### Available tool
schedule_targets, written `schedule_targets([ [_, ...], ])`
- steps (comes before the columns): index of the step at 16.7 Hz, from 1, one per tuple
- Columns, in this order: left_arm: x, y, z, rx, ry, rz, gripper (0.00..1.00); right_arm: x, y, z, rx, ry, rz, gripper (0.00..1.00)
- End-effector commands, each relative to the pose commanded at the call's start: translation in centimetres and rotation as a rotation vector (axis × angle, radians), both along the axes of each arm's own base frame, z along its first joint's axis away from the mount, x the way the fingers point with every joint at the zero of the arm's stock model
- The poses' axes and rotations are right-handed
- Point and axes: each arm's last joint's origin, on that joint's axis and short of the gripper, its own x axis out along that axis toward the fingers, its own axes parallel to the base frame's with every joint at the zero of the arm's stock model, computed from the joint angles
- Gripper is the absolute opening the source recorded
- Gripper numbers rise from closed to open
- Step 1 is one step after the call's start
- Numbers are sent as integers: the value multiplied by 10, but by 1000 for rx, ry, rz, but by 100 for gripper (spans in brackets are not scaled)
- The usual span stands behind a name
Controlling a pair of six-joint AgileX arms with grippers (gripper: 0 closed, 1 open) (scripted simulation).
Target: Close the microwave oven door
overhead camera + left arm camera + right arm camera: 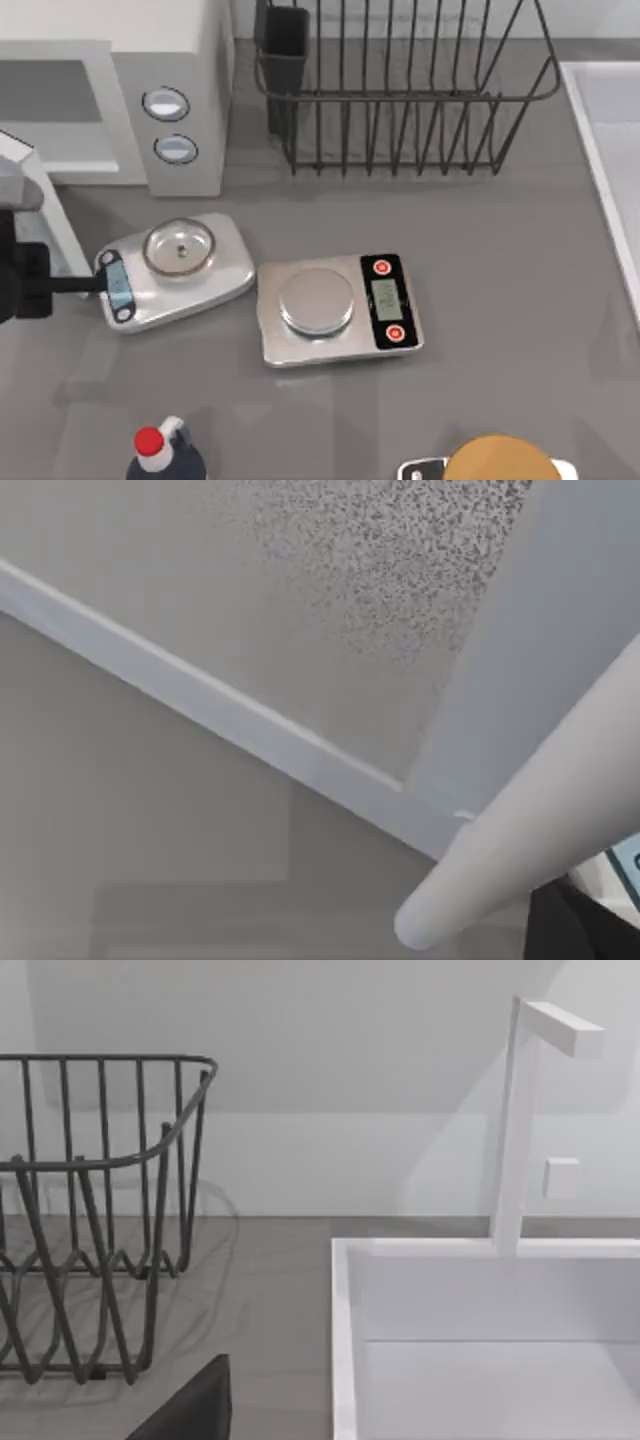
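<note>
A: What sits nearest the front edge of the table?

B: One dark bottle with a red cap (150,443) toward the left and one round tan object (498,460) toward the right, both cut off by the edge.

A: And behind them?

B: Two scales. The left scale (175,270) lies tilted, carrying a round glass dish; the right scale (338,307) has a black button strip and nearly touches the first at one corner. Bare grey table (520,250) stretches to the right of them as far as one white sink (610,150).

A: Where is the left gripper (20,280)?

B: At the left edge, level with the left scale, dark, with a thin part reaching to that scale's end. I cannot tell how its fingers stand.

A: The microwave oven (150,90)?

B: Far left corner, two knobs (166,103) on its front. The microwave oven door (45,200) stands swung out toward the front, just beside the gripper.

A: Farthest back?

B: One black wire dish rack (400,90), with open table in front of it. The right wrist view shows a dark edge of the right gripper (190,1410), the rack and the sink; its fingers' stance is unclear.
</note>
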Motion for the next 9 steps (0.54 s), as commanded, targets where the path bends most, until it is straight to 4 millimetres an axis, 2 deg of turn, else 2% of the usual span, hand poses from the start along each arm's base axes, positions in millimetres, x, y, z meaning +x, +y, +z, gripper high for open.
schedule_targets([
  [5,46,-1,-8,0,-2,1,0,0,0,0,0,0,0,100],
  [9,60,0,-17,3,13,0,0,0,0,0,0,0,0,100],
])
